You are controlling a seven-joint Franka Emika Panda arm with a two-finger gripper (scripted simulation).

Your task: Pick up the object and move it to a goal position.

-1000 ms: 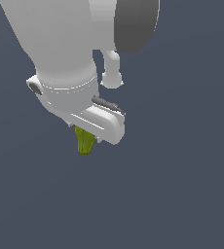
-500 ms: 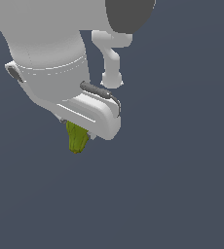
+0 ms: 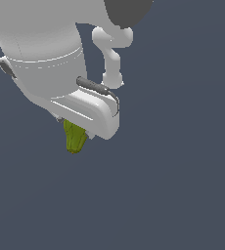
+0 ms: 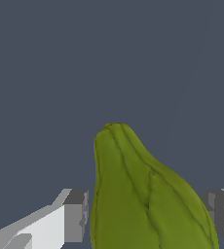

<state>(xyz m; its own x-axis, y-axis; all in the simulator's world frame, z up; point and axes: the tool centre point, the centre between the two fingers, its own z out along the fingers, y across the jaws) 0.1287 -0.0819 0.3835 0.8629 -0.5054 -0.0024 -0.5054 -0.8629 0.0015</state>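
**Fruit in claw, carry in progress**

Big white Franka arm (image 3: 46,53) fills the upper part of the exterior view over plain dark grey ground; no goal marker visible. White claw (image 4: 145,216) holds the small olive-green, ridged, pear-like object (image 3: 75,137), grey pads against both its sides, clamped at the wide end. Object hangs under the claw, clear of any surface. Long axis runs along the claw's reach, narrow tip pointing away from the wrist, downward. Carry judgement: move smoothly, keep squeeze steady, avoid jerks that twist it.
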